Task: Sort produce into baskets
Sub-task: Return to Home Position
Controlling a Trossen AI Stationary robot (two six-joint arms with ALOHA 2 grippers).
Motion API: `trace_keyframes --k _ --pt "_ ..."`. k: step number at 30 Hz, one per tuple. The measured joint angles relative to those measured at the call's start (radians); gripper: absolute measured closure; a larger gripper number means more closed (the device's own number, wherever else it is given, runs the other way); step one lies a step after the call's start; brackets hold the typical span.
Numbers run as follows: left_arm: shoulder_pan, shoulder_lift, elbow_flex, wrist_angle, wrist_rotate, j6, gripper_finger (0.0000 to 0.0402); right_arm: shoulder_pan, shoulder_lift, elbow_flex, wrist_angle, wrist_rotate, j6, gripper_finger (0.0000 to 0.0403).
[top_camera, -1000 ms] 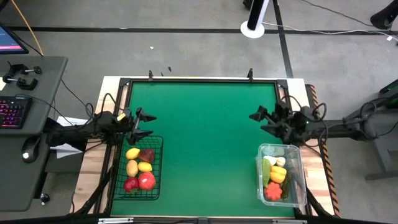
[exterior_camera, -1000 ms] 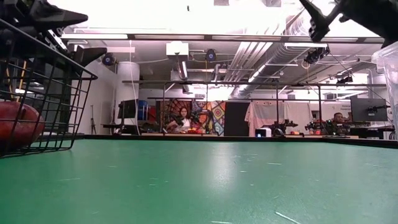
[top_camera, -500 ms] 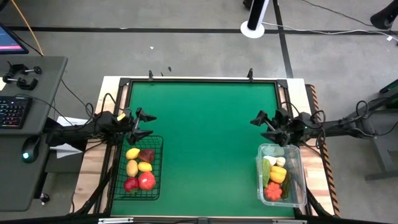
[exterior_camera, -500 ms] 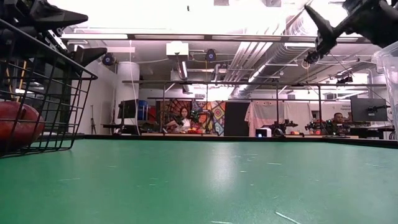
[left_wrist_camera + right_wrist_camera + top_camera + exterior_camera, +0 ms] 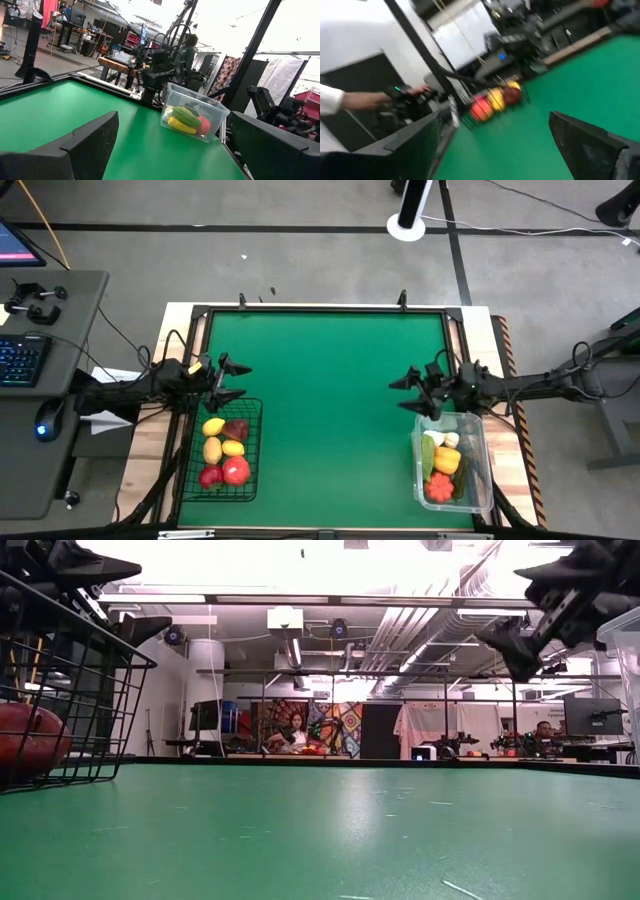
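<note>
All the produce we can see is already sorted, and none lies on the green table point(image 5: 330, 400). The yellow and red pieces point(image 5: 225, 455) sit in the wire basket point(image 5: 259, 460) at the left. The green, white, yellow and orange ones point(image 5: 444, 462) sit in the clear basket point(image 5: 418, 465) at the right.

The left hand point(image 5: 240, 381) hovers just beside the far rim of the wire basket, fingers apart and holding nothing. The right hand point(image 5: 400, 394) hangs near the far inner corner of the clear basket, also spread and empty.

The risk we see lies in pulling back. Each hand is close to a basket rim as seen from above, so if an arm dips far as it folds home, a finger could catch the wire or the plastic wall. That could shove or tip a basket and spill sorted pieces.

Much is hidden from us. The low view shows only a corner of the wire basket and one red fruit point(image 5: 30, 745), and it cuts the clear basket off at the edge. From above, the pieces in the clear basket overlap, so we cannot count them or name each one. We also cannot judge how high either hand rides over its rim.
</note>
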Motion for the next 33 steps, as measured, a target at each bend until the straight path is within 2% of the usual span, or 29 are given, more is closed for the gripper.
trace_keyframes --k 5,24,33 --pt "0.0 0.0 0.0 0.0 0.0 0.0 0.0037 0.0 0.001 0.0 -0.067 0.005 0.01 0.0043" --pt "-0.001 0.0 0.0 0.0 0.0 0.0 0.0037 0.0 -0.001 0.0 -0.089 0.023 0.048 0.0043" --pt "0.0 0.0 0.0 -0.004 0.0 0.0 0.0037 0.017 -0.253 0.0 -0.327 0.03 0.048 0.0043"
